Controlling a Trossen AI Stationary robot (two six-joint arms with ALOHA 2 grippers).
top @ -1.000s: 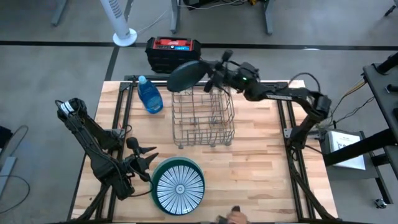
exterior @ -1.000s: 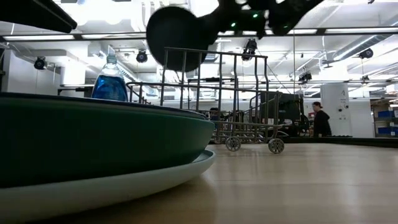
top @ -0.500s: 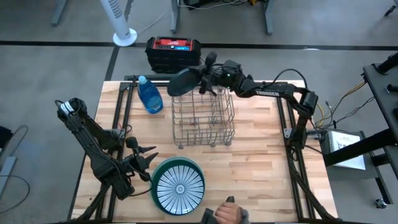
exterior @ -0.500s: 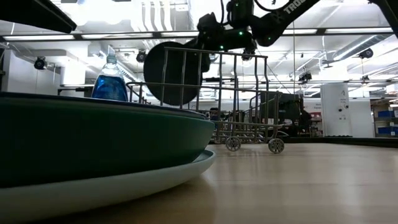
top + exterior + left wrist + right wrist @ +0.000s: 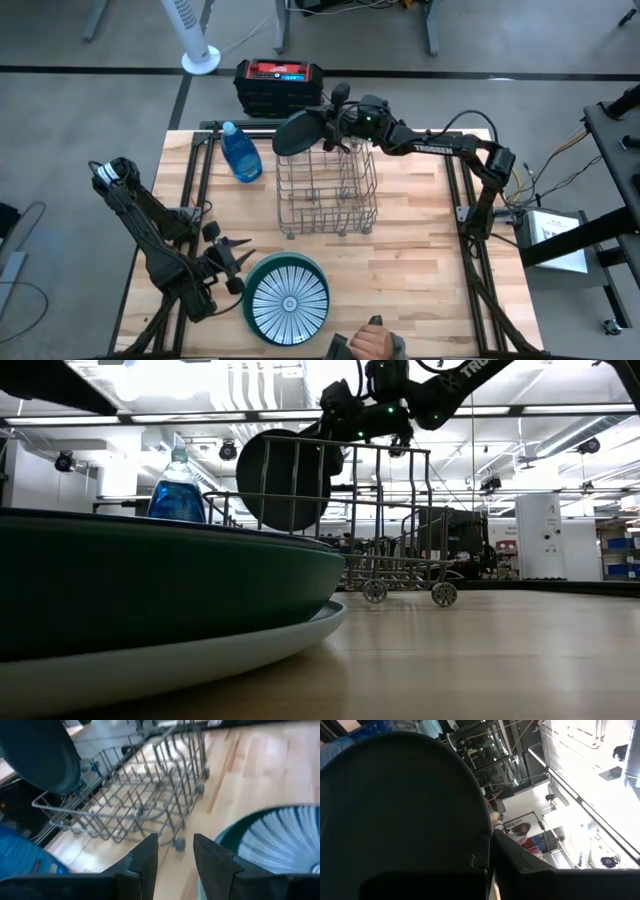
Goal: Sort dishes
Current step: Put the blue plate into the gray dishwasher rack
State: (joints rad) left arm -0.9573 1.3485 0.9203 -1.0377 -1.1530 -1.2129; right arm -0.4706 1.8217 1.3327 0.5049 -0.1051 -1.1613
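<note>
Right gripper (image 5: 330, 125) clamped on dark teal plate (image 5: 297, 131), held on edge over far-left corner of wire rack (image 5: 327, 190), plate's lower rim dipping among the rack's upper wires in the low view. Left gripper (image 5: 237, 257) held raised at near-left of wooden table (image 5: 420, 250), fingers (image 5: 145, 862) parted with nothing between them, just beside striped plate (image 5: 289, 299) lying in green plate (image 5: 250, 300) near the front edge. Seen from above: blue bottle (image 5: 240, 152) left of the rack, black and red case (image 5: 279, 82) and white fan base (image 5: 200, 60) on the floor beyond, a person's hand (image 5: 370, 343) at the near edge. Seen only from table height: a paler plate rim (image 5: 250, 650) under the green one. Counted from above: three plates, one rack, one bottle, two arms. Right wrist view filled about half by the teal plate's dark face
</note>
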